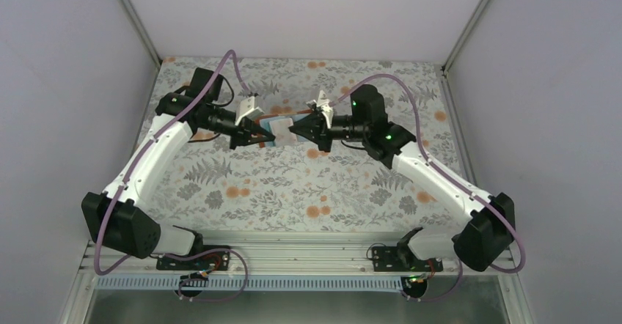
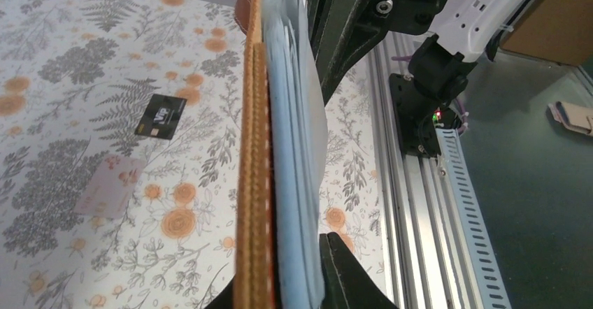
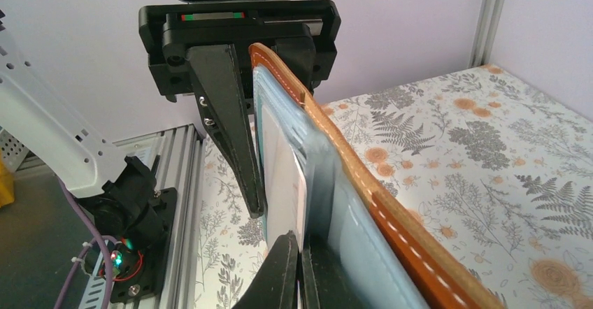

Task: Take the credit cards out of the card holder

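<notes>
From above, left gripper (image 1: 258, 132) and right gripper (image 1: 297, 128) meet at the raised rust-brown stitched-leather bifold card holder (image 1: 279, 127). Left wrist: its jaws clamp the holder; glossy black card (image 2: 159, 117) and pale pink card (image 2: 108, 183) lie on the floral table (image 2: 63, 253). Right wrist: fingers (image 3: 280, 274) pressed together, seemingly on a thin pale card (image 3: 287, 190) whose slick edge could slip.

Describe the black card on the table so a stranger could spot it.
On the floral tablecloth, look left of the brown card holder held edge-on in the left wrist view. Two cards lie flat there. The black card is the dark one with white marks, farther up the picture than the pale pink card.
</notes>
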`<action>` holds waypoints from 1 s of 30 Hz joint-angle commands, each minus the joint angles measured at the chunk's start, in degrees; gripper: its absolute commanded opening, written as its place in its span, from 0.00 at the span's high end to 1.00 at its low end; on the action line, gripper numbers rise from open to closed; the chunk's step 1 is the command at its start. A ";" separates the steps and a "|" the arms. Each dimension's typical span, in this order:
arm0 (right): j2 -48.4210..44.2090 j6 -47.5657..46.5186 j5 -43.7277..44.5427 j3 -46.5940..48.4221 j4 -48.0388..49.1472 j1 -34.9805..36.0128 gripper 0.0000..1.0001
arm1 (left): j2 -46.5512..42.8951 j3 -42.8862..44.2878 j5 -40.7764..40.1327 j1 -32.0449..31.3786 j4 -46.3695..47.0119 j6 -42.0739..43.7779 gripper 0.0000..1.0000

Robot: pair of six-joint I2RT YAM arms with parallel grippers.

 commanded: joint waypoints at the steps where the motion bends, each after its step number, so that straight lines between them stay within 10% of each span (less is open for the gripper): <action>1: -2.67 -2.26 4.97 -0.12 -2.20 -0.22 0.96 | -1.66 -0.21 6.12 -1.07 -0.15 2.46 0.83; 30: -6.80 -6.53 27.60 3.73 -14.79 -7.63 0.96 | -1.55 -0.63 -4.91 0.52 7.15 -7.54 0.98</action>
